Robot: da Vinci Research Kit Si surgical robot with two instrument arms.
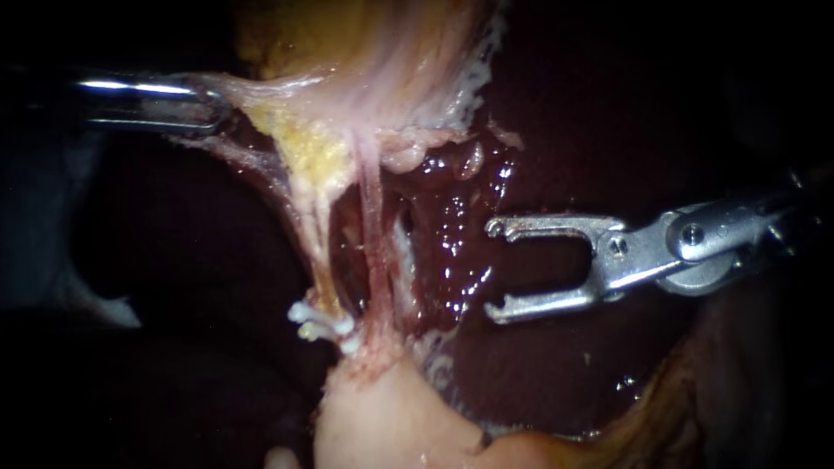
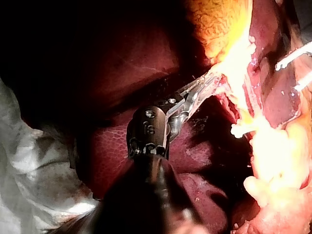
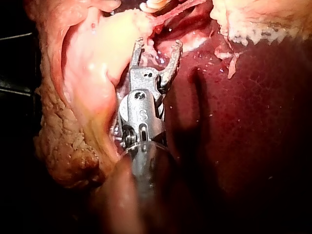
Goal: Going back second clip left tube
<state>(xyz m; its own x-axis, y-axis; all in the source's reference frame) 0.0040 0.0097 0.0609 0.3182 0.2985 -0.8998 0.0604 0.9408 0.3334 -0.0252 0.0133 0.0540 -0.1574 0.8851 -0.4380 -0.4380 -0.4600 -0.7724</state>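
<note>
My left instrument [image 1: 213,108] comes in at the upper left, its jaws shut on a pale fold of gallbladder tissue [image 1: 373,61] and holding it taut. Two tubes run down from that tissue: the yellowish left tube [image 1: 314,230] and the thin pink right tube [image 1: 373,234]. A white clip [image 1: 314,323] sits across the lower end of the left tube. My right instrument [image 1: 495,269] hovers right of the tubes over the liver [image 1: 452,234], jaws open and empty. The right wrist view shows the same open jaws [image 3: 158,45] short of the clip [image 3: 153,6]. In the left wrist view my left instrument [image 2: 202,87] grips the fold.
Dark red liver [image 3: 243,122] fills the right side and glistens wet behind the tubes. A pale lump of tissue [image 1: 382,417] lies below the clip. Fatty yellow tissue [image 3: 73,141] lies beside my right instrument's shaft. White gauze [image 2: 29,170] lies beside my left instrument's shaft.
</note>
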